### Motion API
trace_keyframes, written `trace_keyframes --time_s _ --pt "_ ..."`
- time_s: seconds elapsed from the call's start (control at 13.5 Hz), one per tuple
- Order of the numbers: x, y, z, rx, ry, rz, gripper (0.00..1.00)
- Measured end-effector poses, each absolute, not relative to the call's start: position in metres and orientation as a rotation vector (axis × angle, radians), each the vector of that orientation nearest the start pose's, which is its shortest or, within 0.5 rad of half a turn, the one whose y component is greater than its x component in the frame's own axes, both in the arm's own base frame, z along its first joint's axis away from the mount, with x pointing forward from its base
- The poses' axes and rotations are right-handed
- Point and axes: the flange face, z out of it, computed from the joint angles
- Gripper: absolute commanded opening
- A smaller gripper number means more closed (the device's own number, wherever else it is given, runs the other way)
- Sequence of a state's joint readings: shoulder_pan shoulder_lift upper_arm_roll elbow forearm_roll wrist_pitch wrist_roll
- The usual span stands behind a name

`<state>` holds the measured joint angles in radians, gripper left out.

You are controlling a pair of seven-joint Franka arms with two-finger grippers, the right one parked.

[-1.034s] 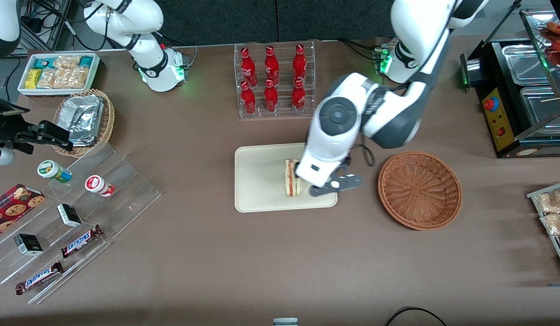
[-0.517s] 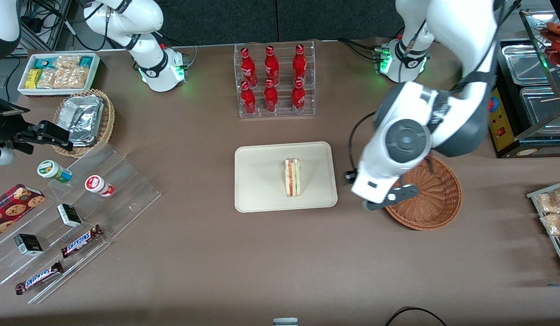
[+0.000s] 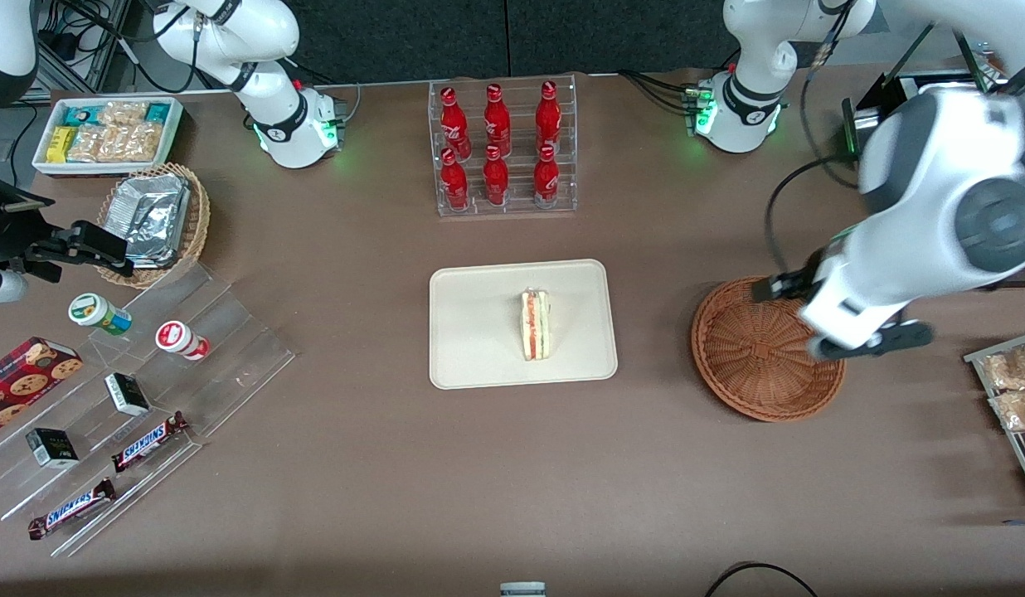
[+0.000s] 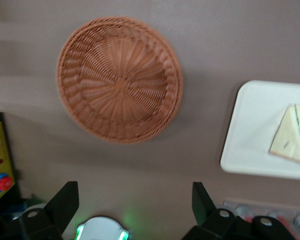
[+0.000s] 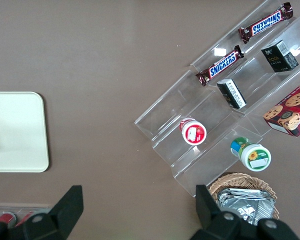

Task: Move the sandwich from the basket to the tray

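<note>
The sandwich (image 3: 535,324) is lying on the tray (image 3: 479,332), cut edge up, so the placing looks done. The end effector (image 3: 862,347) is hanging above the wicker basket's (image 3: 757,348) rim toward the working arm's end of the tabletop (image 3: 479,464), fingers (image 4: 65,202) spread wide and holding nothing, apparently freed for retreat.

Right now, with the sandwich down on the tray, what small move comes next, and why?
Probably just park the arm: the sandwich rests on the tray, the basket holds nothing, and the gripper is open above the table beside it.
</note>
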<state>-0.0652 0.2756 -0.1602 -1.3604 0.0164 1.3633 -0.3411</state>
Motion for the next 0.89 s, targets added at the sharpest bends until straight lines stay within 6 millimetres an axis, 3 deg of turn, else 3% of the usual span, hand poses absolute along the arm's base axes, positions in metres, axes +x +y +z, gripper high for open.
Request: trace_keyframes --time_s 0.22,0.37,0.59,0.89 --pt "0.562 -0.094 0.587 -3.040 -0.144 0.507 1.00" --pt "0.544 -0.083 0.602 -3.035 -0.108 0.537 1.00" --pt "0.533 -0.071 0.599 -3.034 -0.087 0.563 1.00" --pt "0.541 -0.059 0.580 -3.050 -0.090 0.540 1.00"
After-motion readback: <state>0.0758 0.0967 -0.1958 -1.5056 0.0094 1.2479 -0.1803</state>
